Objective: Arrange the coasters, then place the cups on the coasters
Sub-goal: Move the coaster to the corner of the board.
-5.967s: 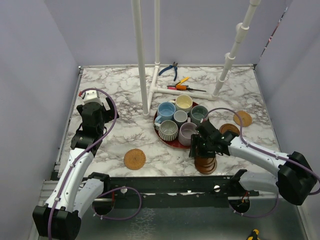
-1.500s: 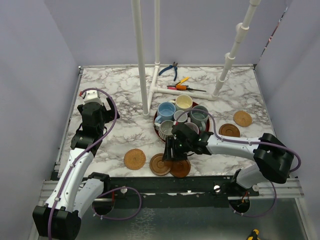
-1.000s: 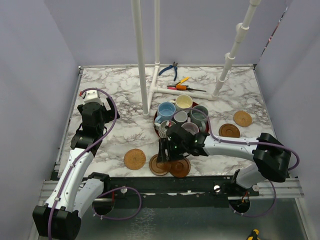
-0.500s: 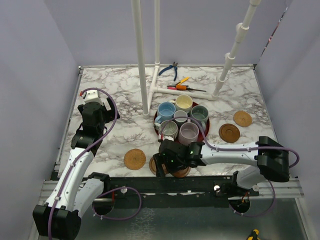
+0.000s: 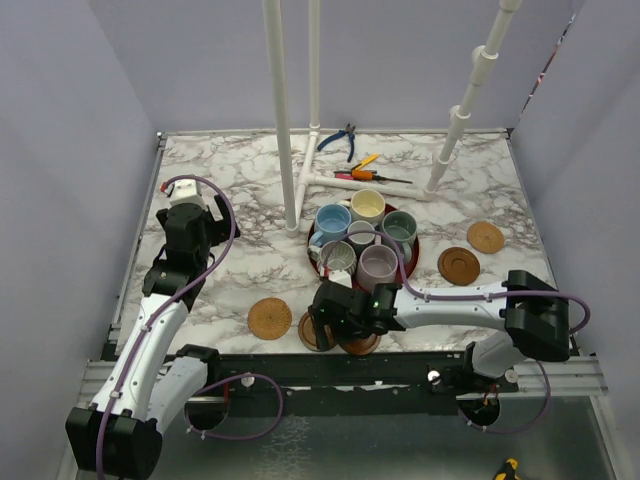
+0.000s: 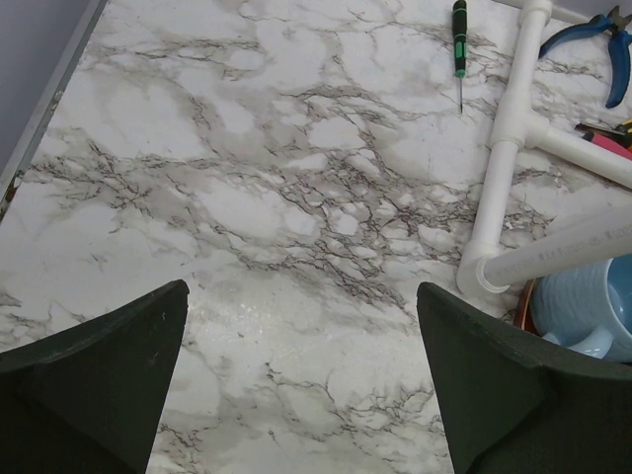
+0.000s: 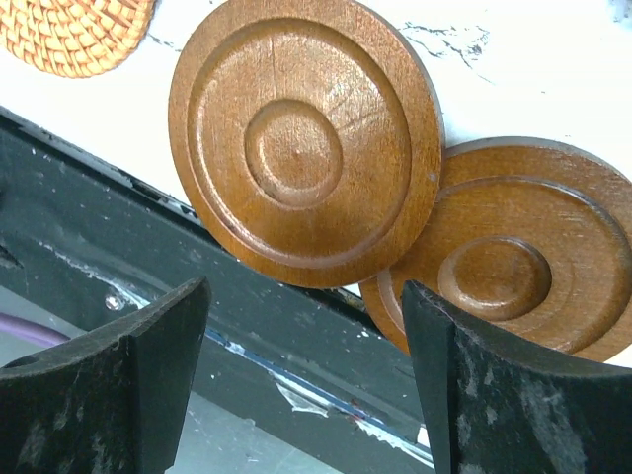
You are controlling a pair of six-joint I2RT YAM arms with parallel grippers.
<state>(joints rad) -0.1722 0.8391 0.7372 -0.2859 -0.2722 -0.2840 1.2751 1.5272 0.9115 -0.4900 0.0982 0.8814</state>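
Two brown wooden coasters lie at the table's near edge, the left one (image 7: 301,148) overlapping the right one (image 7: 513,257). My right gripper (image 7: 304,296) hangs open just in front of them over the black rail, holding nothing; in the top view it (image 5: 322,325) covers them. A wicker coaster (image 5: 270,318) lies to their left. Another brown coaster (image 5: 459,265) and a tan one (image 5: 486,237) lie at the right. Several cups stand on the red tray (image 5: 413,260): blue (image 5: 333,219), cream-yellow (image 5: 367,205), grey-green (image 5: 399,227), small pale grey (image 5: 361,234), ribbed (image 5: 337,258), lavender (image 5: 378,266). My left gripper (image 6: 301,288) is open above bare marble.
A white pipe frame (image 5: 300,180) stands behind the tray, with pliers (image 5: 340,140) and screwdrivers (image 5: 365,172) near it. A green screwdriver (image 6: 459,39) lies by the pipe. The black rail (image 5: 330,372) runs along the table's near edge.
My right gripper has slid mostly left and a little toward the near edge and opened wider. The left arm has not moved.
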